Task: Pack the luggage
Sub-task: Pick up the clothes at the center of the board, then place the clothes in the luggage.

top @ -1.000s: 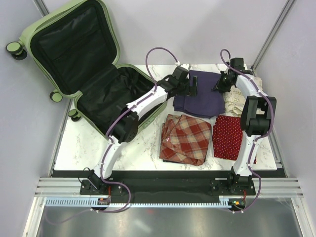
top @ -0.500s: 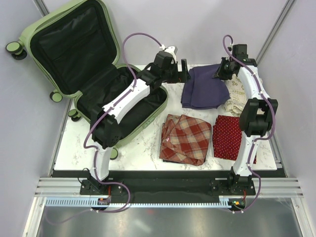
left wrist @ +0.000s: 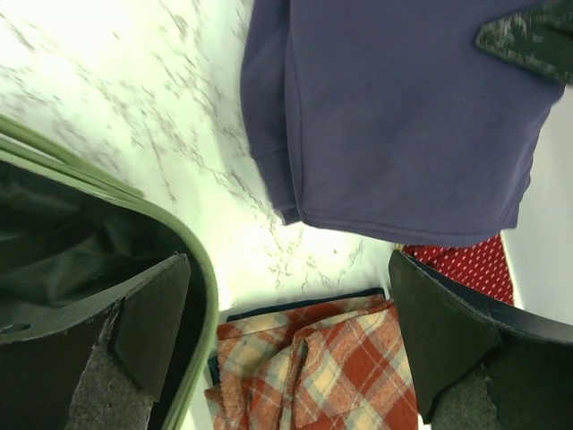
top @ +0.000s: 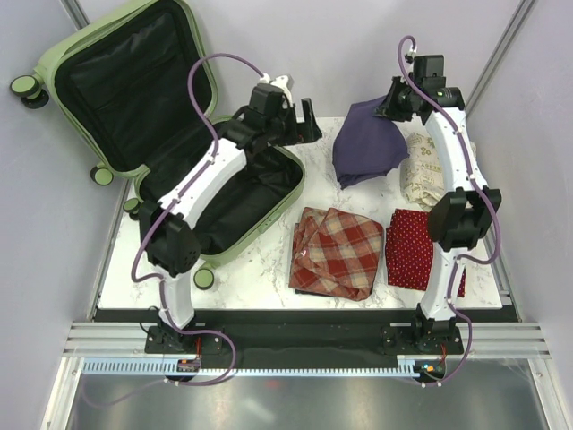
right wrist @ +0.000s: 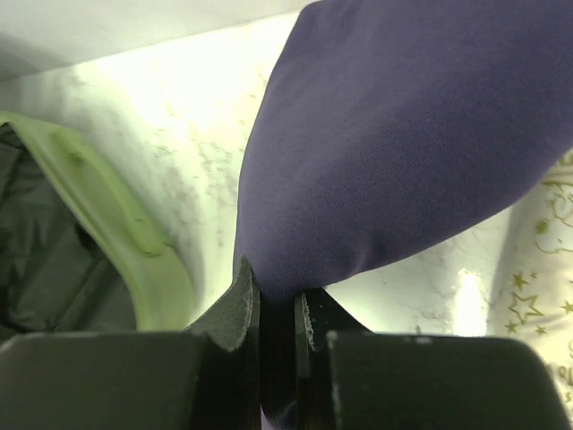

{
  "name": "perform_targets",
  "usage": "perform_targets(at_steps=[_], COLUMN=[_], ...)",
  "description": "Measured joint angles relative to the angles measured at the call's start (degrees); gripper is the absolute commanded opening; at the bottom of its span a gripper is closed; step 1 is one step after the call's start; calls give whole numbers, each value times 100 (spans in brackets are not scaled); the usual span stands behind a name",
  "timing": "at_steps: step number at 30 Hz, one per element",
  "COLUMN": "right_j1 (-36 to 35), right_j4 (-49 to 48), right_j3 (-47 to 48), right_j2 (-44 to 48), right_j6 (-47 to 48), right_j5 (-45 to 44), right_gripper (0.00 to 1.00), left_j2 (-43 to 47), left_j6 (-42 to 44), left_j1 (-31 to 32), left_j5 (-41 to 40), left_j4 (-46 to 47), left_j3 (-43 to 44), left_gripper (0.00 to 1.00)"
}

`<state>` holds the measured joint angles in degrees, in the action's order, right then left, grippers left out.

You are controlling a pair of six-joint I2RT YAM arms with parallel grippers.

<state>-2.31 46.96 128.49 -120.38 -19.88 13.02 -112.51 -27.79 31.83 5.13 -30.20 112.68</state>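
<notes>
The luggage lies open at the table's left, a pale green shell with black lining, its lid leaning back. My right gripper is shut on one edge of a dark purple garment, which hangs lifted off the table at the back. In the right wrist view the purple garment is pinched between the right gripper's jaws. My left gripper is open and holds nothing, above the luggage's far right corner. Its wrist view shows the luggage rim, the purple garment and the left gripper.
A folded red plaid cloth and a red dotted cloth lie on the marble table in front. A cream printed cloth sits at the back right under the right arm. Walls close in at the back and the sides.
The right gripper has lifted the purple garment off the table, up and toward the back. The left arm has swung left toward the luggage, still open.
</notes>
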Motion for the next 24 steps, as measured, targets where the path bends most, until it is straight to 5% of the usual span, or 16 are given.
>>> perform_targets(at_steps=[24], right_j1=[-979], right_j4=[-507], right_j3=[743], right_j2=[804], right_j6=[-1023], right_j5=[42], right_gripper=[0], left_j2=[2024], left_j6=[22], left_j1=[-1344], left_j5=[-122], left_j4=[-664], left_j3=[-612], left_gripper=[100])
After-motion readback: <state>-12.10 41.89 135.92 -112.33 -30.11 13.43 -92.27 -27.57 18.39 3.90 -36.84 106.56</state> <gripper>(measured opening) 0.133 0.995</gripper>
